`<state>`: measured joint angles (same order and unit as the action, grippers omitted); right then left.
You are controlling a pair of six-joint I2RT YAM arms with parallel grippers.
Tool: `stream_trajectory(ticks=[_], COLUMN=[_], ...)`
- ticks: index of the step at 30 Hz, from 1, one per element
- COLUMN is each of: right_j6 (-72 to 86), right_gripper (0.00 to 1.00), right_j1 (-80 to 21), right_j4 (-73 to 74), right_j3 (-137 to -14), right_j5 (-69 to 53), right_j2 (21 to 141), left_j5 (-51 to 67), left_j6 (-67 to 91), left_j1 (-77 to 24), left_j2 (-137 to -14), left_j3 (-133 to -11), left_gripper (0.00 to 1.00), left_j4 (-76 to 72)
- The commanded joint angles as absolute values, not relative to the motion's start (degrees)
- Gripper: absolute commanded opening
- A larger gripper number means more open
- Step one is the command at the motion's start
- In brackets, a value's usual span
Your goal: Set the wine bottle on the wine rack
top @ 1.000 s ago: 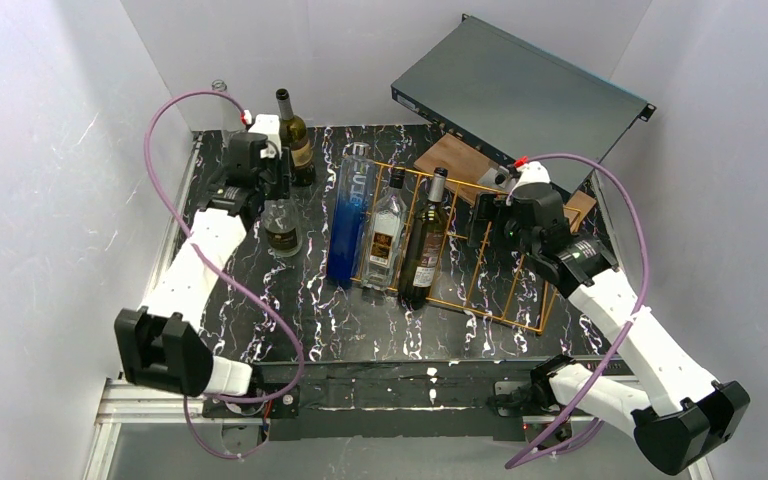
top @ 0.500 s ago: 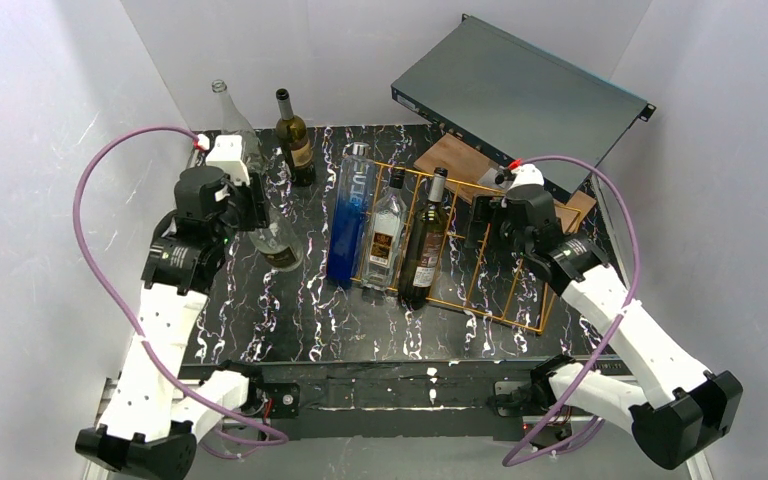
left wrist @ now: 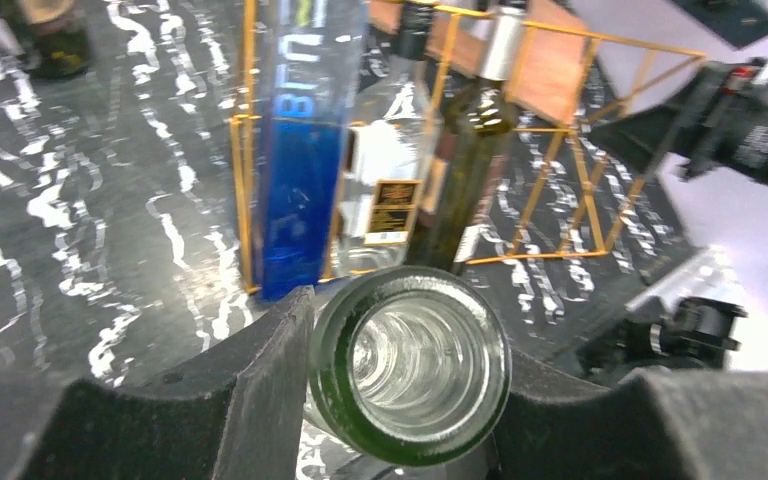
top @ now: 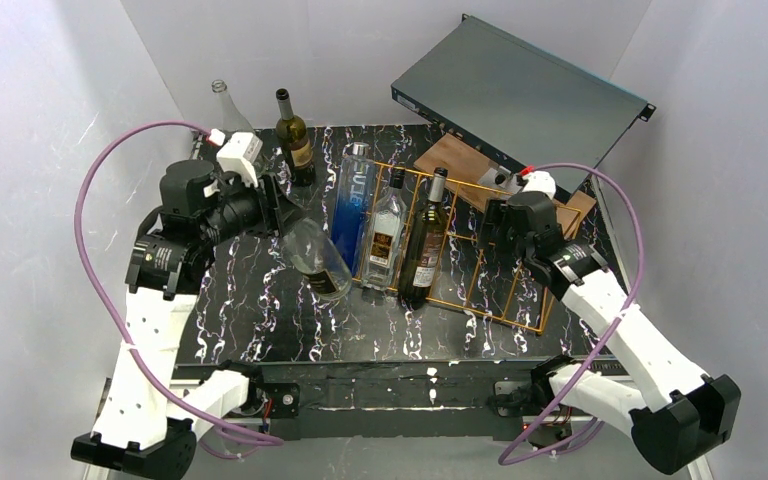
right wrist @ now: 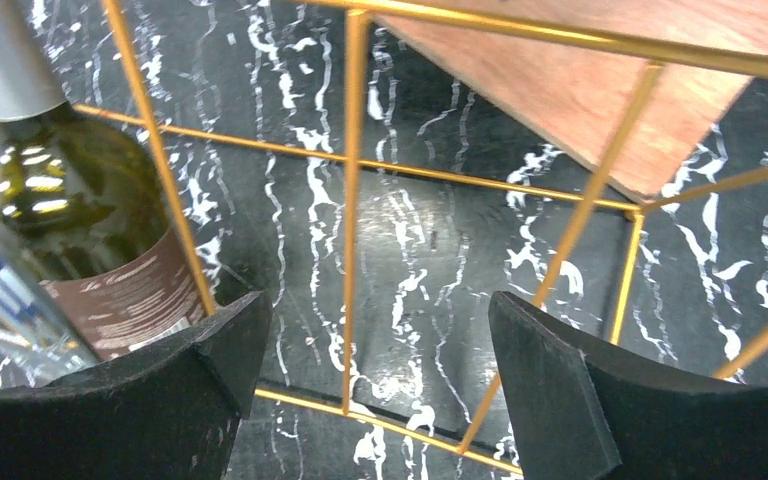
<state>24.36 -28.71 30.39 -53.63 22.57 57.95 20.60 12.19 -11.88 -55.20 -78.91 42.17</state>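
Note:
My left gripper is shut on the neck of a clear green-tinted wine bottle, held tilted above the table with its base toward the front right, just left of the rack. In the left wrist view the bottle's open mouth sits between my fingers. The orange-gold wire wine rack holds a blue bottle, a clear labelled bottle and a dark wine bottle in its left slots. My right gripper is open and empty over the rack's empty slots.
A dark wine bottle and a clear bottle stand at the back left. A brown wooden board lies behind the rack, under a tilted dark flat metal box. White walls close in on both sides.
My left gripper has lifted the bottle off the table, swung it right toward the rack and tipped it over. My right gripper has shifted slightly right and stayed open.

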Motion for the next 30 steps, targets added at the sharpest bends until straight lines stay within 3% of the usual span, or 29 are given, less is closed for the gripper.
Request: stream_trajectory(ticks=[1, 9, 16, 27, 30], right_j6=[25.8, 24.5, 21.8, 15.4, 16.4], right_gripper=[0.88, 0.88, 0.85, 0.52, 0.49], right_j1=[-26.1, -19.6, -16.9, -16.9, -16.8], right_j4=[32.7, 35.1, 31.8, 24.0, 22.0], right_j3=[-54.3, -56.4, -54.2, -47.1, -44.2], right_j5=[28.8, 32.1, 29.2, 26.1, 24.5], right_j2=[57.2, 59.8, 61.1, 55.8, 54.5], left_j5=[33.8, 38.0, 30.9, 23.4, 18.7], left_j6=[18.4, 23.3, 23.8, 19.6, 16.5], left_j1=[-12.2, -16.4, -29.5, -45.7, -52.2], left_j2=[-56.1, -58.9, -63.1, -78.5, -88.2], left_j3=[-85.2, -87.3, -87.6, -94.7, -101.7], left_gripper=[0.0, 0.0, 0.0, 0.0, 0.0], left_j4=[34.1, 30.3, 26.9, 26.2, 27.6])
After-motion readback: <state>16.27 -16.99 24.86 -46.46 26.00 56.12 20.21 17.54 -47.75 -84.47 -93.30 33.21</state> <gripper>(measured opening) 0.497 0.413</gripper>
